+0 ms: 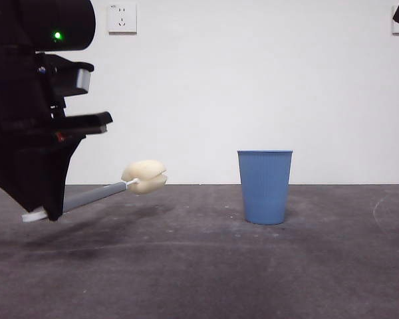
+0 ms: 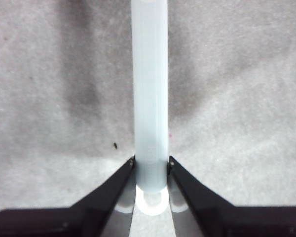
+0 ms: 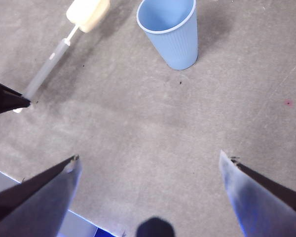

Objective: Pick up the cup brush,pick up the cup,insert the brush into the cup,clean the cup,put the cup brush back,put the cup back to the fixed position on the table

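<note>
The left gripper (image 2: 151, 170) has its two black jaws clamped on the cup brush (image 1: 100, 193), pinching the handle close to its white looped end, so that the little loop pokes out just behind the grip. In the front view this arm fills the left side, big and dark, with a small green light glowing near its top. From the jaws the handle runs out slim and pale grey, rising slightly toward the middle of the table, and it ends in a plump cream-yellow sponge head with a crease across it. The whole brush hangs clear of the table (image 1: 186, 266), with a soft shadow beneath it.

The cup (image 1: 265, 186) stands upright well apart from the sponge, farther along the table to the right in the front view. It is a blue ribbed tumbler, narrowing toward its base, open at the top and with nothing visible inside. Nothing touches it.

The right gripper (image 3: 150, 170) hangs high above the table with its jaws spread wide and nothing between them. It looks down on the cup and the brush from well away; in the front view only a black tip shows at the top right corner. Behind the table is a plain white wall with a socket plate (image 1: 122, 18).
</note>
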You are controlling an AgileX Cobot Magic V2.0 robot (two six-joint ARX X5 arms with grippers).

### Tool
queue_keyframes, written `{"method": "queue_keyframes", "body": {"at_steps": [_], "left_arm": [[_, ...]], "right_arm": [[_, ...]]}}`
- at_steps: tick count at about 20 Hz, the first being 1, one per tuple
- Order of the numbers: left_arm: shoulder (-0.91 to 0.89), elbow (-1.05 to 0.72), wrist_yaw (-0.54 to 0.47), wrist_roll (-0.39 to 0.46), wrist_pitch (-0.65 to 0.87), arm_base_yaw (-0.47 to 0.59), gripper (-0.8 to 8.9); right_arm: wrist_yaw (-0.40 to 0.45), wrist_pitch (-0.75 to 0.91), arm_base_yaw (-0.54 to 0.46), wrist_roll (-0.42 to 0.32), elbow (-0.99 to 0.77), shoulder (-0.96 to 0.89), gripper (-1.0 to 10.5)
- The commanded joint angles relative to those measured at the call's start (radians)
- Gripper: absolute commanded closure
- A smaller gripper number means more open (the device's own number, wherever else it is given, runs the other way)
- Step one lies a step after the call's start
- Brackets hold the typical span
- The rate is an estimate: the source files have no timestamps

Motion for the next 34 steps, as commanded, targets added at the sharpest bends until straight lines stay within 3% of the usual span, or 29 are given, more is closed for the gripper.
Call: {"method": "queue_keyframes", "body": {"at_steps": [1, 4, 12, 24, 34], "left_arm": [[-0.038, 0.01, 0.003, 0.03, 0.008, -0.002, 8.22], [-0.119, 0.01, 0.05, 0.047, 0.016, -0.002, 8.22], [-0.317, 0.01, 0.049, 0.063, -0.051, -0.001, 8.22], [-0.38, 0.01, 0.046, 0.104, -0.089, -0.001, 8.22], [-0.38, 0.01, 0.046, 0.109, -0.091, -0.001, 8.22]], "right_arm": [[-0.003, 0.023, -0.002, 0.005, 0.002, 0.027, 4.7], [-0.079, 0.139, 0.008, -0.005, -0.01, 0.108, 4.7], [-0.076, 0.467, 0.081, -0.051, -0.036, 0.434, 4.7], [0.057, 0.787, 0.161, -0.073, -0.055, 0.763, 4.7], [0.06, 1.035, 0.163, -0.077, -0.055, 0.928, 4.4]]}}
